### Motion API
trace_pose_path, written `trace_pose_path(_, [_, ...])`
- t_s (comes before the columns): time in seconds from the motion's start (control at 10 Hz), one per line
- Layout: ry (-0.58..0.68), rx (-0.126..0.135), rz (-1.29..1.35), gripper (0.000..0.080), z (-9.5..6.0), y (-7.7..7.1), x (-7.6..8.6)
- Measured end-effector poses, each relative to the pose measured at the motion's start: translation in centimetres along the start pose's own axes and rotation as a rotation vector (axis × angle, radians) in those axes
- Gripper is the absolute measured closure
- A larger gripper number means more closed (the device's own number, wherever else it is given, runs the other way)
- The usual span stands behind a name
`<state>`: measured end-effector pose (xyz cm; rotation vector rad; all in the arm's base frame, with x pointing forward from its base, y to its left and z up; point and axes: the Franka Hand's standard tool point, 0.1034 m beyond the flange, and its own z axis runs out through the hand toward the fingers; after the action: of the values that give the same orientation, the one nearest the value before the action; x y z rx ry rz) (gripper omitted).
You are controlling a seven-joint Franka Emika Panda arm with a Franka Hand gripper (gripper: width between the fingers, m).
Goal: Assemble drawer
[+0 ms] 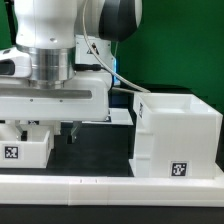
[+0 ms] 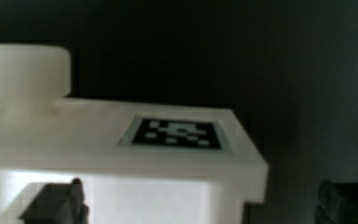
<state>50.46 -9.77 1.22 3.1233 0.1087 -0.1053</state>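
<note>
A small white drawer tray [image 1: 24,148] with a square tag lies at the exterior view's left, under my gripper [image 1: 52,130]. In the wrist view the tray [image 2: 114,165] shows its round knob [image 2: 27,68] and a tag [image 2: 172,132]. My gripper [image 2: 197,203] is open and empty just above it. One fingertip [image 2: 51,202] is over the tray's white face, the other [image 2: 346,200] is over the black table beside it. The large boxy housing [image 1: 178,130] stands at the exterior view's right, open at the top, with a tag low on its near face.
A long low white rail [image 1: 110,186] runs along the near edge of the black table [image 1: 100,150]. Another white part [image 1: 120,116] lies behind, between my arm and the housing. A green wall is at the back.
</note>
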Motion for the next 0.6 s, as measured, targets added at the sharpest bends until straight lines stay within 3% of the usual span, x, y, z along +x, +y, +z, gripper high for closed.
trace_pose_path(0.5, [-0.011, 0.003, -0.003, 0.0151, 0.54, -0.31, -0.47])
trace_pose_path(0.6, [-0.011, 0.003, -0.004, 0.0278, 0.54, -0.29, -0.48])
